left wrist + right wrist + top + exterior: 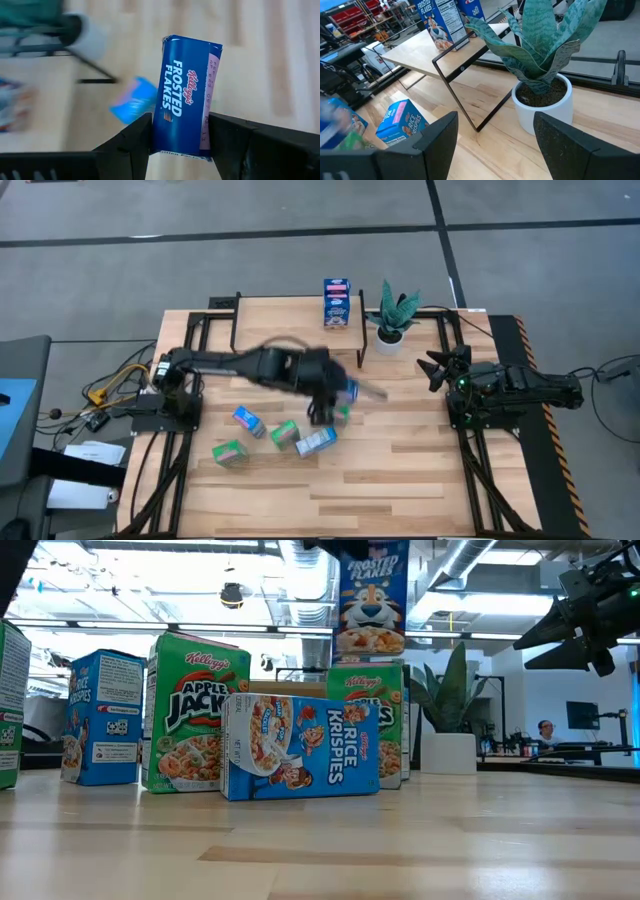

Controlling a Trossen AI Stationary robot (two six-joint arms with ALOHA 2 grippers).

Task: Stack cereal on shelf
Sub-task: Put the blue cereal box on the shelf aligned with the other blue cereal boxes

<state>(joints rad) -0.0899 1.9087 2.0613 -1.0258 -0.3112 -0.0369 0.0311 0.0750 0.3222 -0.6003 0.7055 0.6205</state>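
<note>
My left gripper (338, 396) is over the middle of the table, shut on a blue Frosted Flakes cereal box (186, 95). In the low view that box (372, 600) hangs upright above the others. Several cereal boxes rest on the table below: a blue Rice Krispies box (300, 746), a green Apple Jacks box (195, 712) and another blue one (100, 718). At the far edge, the shelf (290, 328) carries blue boxes (337, 302) at its far right corner. My right gripper (495, 145) waits open at the table's right side, facing the plant. My left gripper pinches the Frosted Flakes box between its two fingers (135, 142), which lie on two opposite sides of the box at the end nearest the wrist (180, 142). The fingers slant down from the table's left. The box is lifted clear of the table, front face upright.
A potted green plant (392, 320) in a white pot stands right of the shelf, close to my right gripper. Loose boxes (284, 433) lie left of centre toward the near edge. The shelf's thin black leg (465, 107) slants down to the table beside the plant.
</note>
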